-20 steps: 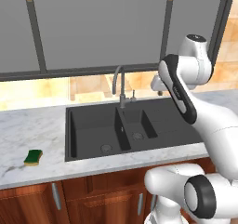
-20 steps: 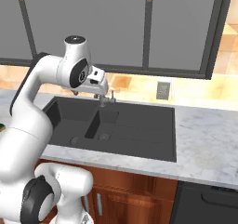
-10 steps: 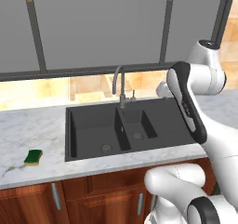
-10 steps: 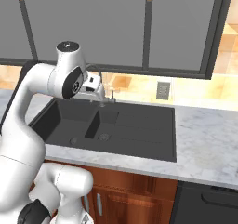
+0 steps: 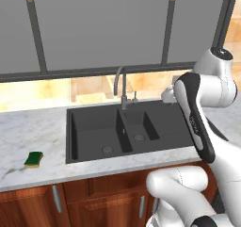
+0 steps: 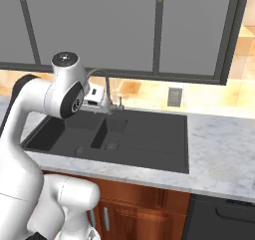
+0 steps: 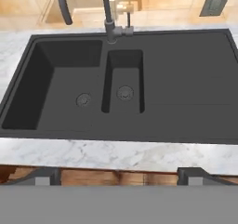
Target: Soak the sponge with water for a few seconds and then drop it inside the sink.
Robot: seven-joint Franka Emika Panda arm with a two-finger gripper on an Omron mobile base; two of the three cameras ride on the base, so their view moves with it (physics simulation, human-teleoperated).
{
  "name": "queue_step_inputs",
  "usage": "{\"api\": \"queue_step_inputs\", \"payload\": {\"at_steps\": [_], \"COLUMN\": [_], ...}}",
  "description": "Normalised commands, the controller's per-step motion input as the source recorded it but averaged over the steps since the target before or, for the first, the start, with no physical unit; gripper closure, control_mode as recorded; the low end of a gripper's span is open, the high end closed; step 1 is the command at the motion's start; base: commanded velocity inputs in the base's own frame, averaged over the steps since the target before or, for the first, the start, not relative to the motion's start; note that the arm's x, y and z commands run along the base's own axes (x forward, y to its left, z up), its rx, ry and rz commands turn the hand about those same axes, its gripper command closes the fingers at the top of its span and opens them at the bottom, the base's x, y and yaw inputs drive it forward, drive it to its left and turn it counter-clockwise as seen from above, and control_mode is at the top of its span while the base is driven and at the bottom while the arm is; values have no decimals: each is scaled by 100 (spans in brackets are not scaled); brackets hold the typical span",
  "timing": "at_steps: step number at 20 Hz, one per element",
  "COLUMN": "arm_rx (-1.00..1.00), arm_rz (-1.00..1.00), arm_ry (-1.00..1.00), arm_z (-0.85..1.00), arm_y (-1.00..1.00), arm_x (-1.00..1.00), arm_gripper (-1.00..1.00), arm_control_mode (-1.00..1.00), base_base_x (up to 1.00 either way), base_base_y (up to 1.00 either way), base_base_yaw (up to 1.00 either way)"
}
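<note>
A: Green-topped and yellow underneath, the sponge lies flat on the marble counter, well off to the left of the sink and close to the counter's front edge. Nothing is touching it.

B: And the gripper?

A: Raised above the sink's front rim and looking down into both basins. Its two finger tips stand far apart at the bottom of the hand view, with nothing between them. From the base views I can't make out the fingers behind the arm.

B: So the pickup hasn't begun, I'd say. No stream from the faucet either, as far as I can see.

A: Agreed. To do this well, the hand should swing left of the sink, come down squarely over the sponge with the jaws across its short sides, and close only once the tips are beside the yellow body rather than on the scrub top.

B: It will probably squash under the grip.

A: So clamp gently but low. Then lift it clear of the sink's left rim before carrying it under the spout.
</note>
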Motion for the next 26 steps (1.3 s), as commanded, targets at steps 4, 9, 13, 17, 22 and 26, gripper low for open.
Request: {"api": "queue_step_inputs", "payload": {"at_steps": [4, 9, 13, 17, 22, 26], "arm_rx": [0, 0, 0, 0, 0, 0], "arm_rz": [0, 0, 0, 0, 0, 0], "arm_ry": [-9, -17, -22, -18, -7, -6], "arm_z": [0, 0, 0, 0, 0, 0], "arm_y": [0, -1, -2, -9, -31, -18], "arm_x": [-21, -1, 8, 10, 11, 1], "arm_gripper": [-100, -100, -100, -100, -100, -100], "arm_control_mode": [-100, -100, -100, -100, -100, -100], "base_base_x": [0, 0, 0, 0, 0, 0], "base_base_y": [0, 0, 0, 0, 0, 0], "base_base_yaw": [0, 0, 0, 0, 0, 0]}}
